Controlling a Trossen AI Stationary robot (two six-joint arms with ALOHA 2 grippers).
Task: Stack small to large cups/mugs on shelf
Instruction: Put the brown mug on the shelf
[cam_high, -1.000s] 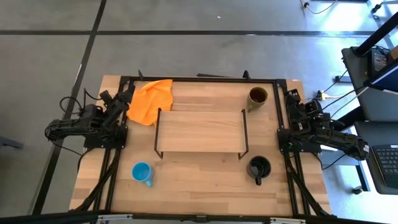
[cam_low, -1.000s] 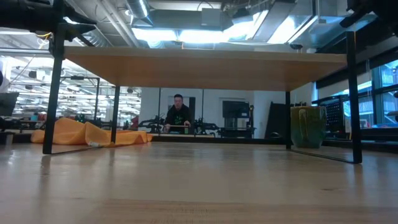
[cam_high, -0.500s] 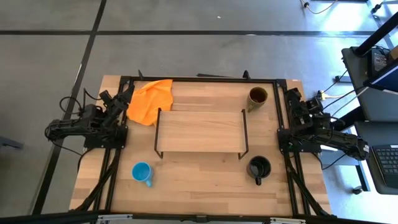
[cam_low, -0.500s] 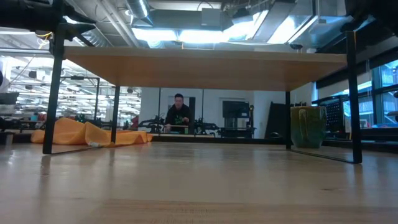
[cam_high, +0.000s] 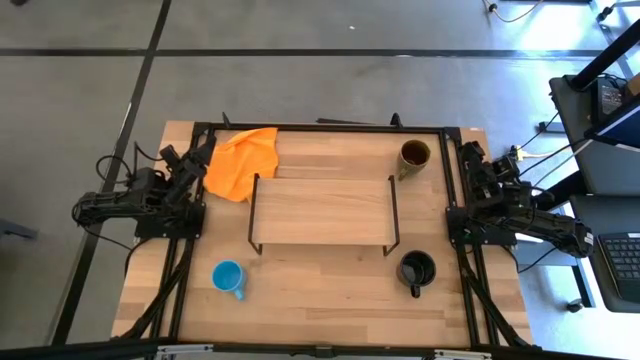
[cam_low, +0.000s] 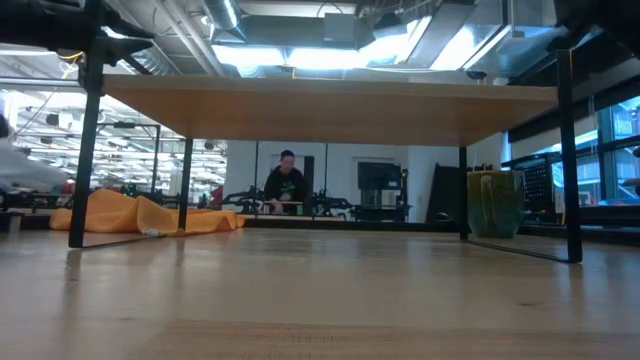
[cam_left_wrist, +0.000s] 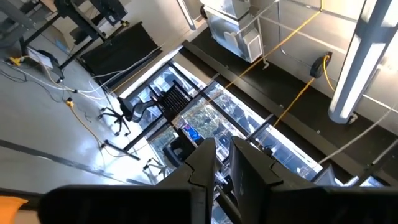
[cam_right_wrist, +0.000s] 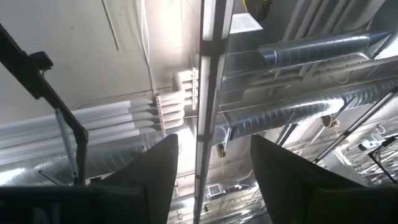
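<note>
Left gripper (cam_high: 200, 158) parked at the table's left edge, touching nothing, its tip near the orange cloth (cam_high: 242, 160); right gripper (cam_high: 474, 170) moving at the right edge, also empty. High view: shelf (cam_high: 321, 211) stands mid-table with a bare top. Light-blue mug (cam_high: 229, 277) sits on the tabletop off the shelf's front-left corner, well apart from the left gripper. Black mug (cam_high: 417, 269) sits off the front-right corner, near the right arm's base. Olive-brown mug (cam_high: 414, 155) stands at the back right, beside the shelf's rear-right leg, the nearest mug to the right gripper. Low view: shelf board (cam_low: 330, 105) spans overhead on black legs; olive-brown mug (cam_low: 494, 204) upright at right, cloth (cam_low: 140, 213) heaped at left, a person (cam_low: 287, 184) seated far behind in the room. Left wrist view: left gripper (cam_left_wrist: 222, 168) points roughly level toward the windows, fingers a narrow slit apart. Right wrist view: right gripper (cam_right_wrist: 212, 171) aims at ceiling ducts, fingers half open, nothing between.
</note>
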